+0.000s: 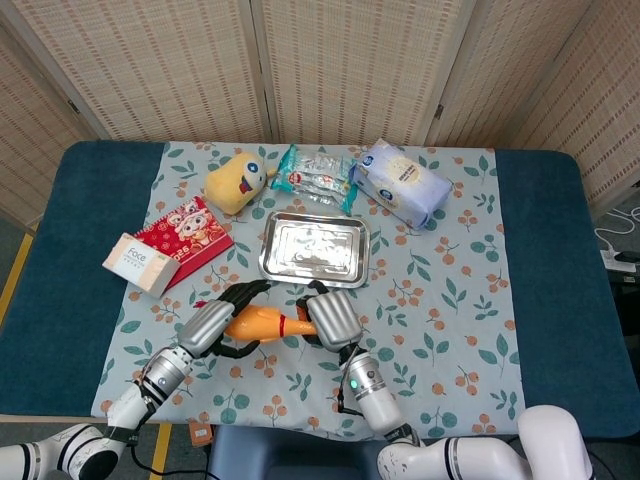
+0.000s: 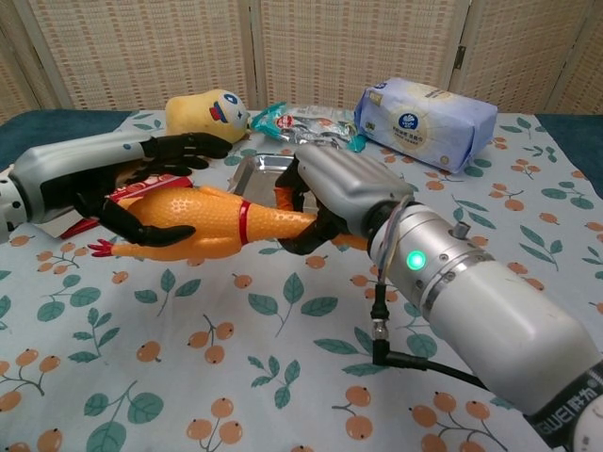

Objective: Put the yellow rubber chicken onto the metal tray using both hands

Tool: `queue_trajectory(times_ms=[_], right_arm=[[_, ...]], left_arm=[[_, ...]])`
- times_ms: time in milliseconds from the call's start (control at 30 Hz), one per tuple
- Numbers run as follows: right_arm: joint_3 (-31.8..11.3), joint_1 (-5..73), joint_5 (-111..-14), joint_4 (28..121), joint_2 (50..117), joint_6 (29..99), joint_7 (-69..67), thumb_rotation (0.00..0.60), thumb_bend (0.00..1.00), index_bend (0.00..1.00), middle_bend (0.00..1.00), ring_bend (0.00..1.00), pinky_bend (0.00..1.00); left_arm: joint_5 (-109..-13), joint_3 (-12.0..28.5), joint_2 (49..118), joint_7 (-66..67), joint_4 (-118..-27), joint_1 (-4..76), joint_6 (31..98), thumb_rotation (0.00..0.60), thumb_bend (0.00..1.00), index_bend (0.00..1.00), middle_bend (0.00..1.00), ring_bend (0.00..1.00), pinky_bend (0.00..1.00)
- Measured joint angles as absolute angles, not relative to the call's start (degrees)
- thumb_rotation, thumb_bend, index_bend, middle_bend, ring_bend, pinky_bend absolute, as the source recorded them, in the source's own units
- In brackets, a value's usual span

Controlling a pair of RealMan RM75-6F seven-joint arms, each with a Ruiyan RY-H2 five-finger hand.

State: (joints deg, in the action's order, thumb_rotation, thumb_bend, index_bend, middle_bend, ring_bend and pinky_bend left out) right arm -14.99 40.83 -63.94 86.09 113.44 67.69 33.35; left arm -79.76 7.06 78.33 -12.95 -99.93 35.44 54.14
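The right hand [image 2: 330, 193] grips the neck of the yellow rubber chicken [image 2: 212, 218], held above the tablecloth [image 2: 283, 377] just short of the metal tray [image 1: 314, 249], while the left hand [image 2: 113, 184] cradles its body with fingers spread.
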Motion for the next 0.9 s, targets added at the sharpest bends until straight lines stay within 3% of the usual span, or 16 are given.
queue_trajectory(times_ms=[133, 233, 367, 433, 533, 900], right_arm=[[-15.23, 40.82, -64.07, 86.07, 113.51, 67.91, 33.07, 0.600, 0.36, 0.92, 0.61, 0.67, 0.93], [-15.33, 40.81, -64.19, 86.00, 113.47, 67.92, 32.62, 0.600, 0.36, 0.92, 0.61, 0.67, 0.93], [-15.26, 40.73, -64.53, 85.99, 113.37, 67.95, 32.12, 0.600, 0.36, 0.92, 0.61, 0.67, 0.93], [-15.17, 40.68, -64.84, 86.07, 113.31, 68.07, 31.88, 0.600, 0.36, 0.92, 0.61, 0.67, 0.93], [-15.16, 40.68, -64.78, 86.15, 113.21, 68.11, 32.27, 0.600, 0.36, 0.92, 0.61, 0.67, 0.93], [-15.54, 40.80, -64.09, 86.54, 113.27, 68.25, 32.99, 0.600, 0.36, 0.92, 0.61, 0.67, 0.93]], left_arm=[[-79.76, 6.76, 78.62, -11.79, -99.48, 35.77, 53.99, 0.600, 0.34, 0.00, 0.00, 0.00, 0.03], [-78.89, 6.66, 78.80, -10.04, -99.17, 35.92, 53.83, 0.600, 0.40, 0.04, 0.06, 0.10, 0.24], [-76.62, 7.06, 80.08, -6.64, -98.69, 35.49, 55.57, 0.600, 0.48, 0.41, 0.45, 0.41, 0.55], [-76.16, 7.32, 81.30, -4.94, -98.22, 35.13, 57.41, 0.600, 0.56, 0.65, 0.66, 0.58, 0.73], [-75.77, 7.73, 83.14, -4.50, -97.82, 34.61, 59.64, 0.600, 0.63, 0.84, 0.82, 0.71, 0.83], [-78.00, 7.68, 84.84, -1.69, -96.28, 34.14, 62.35, 0.600, 0.80, 0.89, 0.97, 0.89, 0.99]])
